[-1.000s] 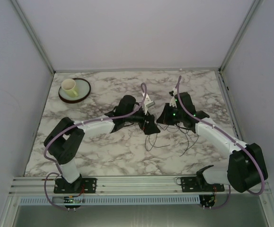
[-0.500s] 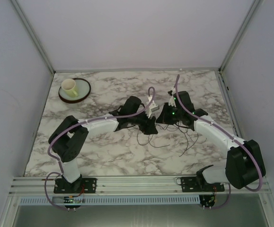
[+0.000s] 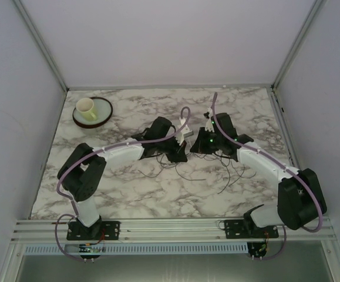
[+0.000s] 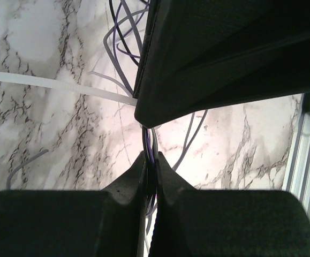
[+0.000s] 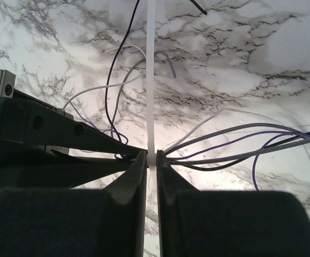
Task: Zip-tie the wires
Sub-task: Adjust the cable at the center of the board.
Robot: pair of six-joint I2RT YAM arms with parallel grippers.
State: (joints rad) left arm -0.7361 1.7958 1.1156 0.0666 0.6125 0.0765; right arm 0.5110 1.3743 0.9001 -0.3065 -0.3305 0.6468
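- A marbled counter (image 3: 128,194) is enclosed by pale walls (image 3: 158,41), and a metal rail (image 3: 175,226) is run along its near edge (the arm bases are bolted there).
- The left arm (image 3: 120,154) and the right arm (image 3: 263,164) are both stretched toward the middle of the counter, where their wrists are brought nearly together.
- A plate (image 3: 103,115) is set in the far left corner, well apart from the arms, and a pale cup (image 3: 86,107) is stood on it.
- The wires (image 3: 184,171) are spread in loose loops and curls at the middle of the counter, under and just in front of the two wrists. Stray ends are trailed toward the near side.
- The left jaws are closed to a narrow slit on a few strands of the wires (dark and violet-grey in the wrist view).
- The right jaws are pressed together on a white zip tie (image 5: 151,80), which is run straight away from the fingertips over the counter. Wires are fanned out to either side of the pinch.
- In the left wrist view the zip tie is seen as a flat white strip above the marble, close by the pinched strands.
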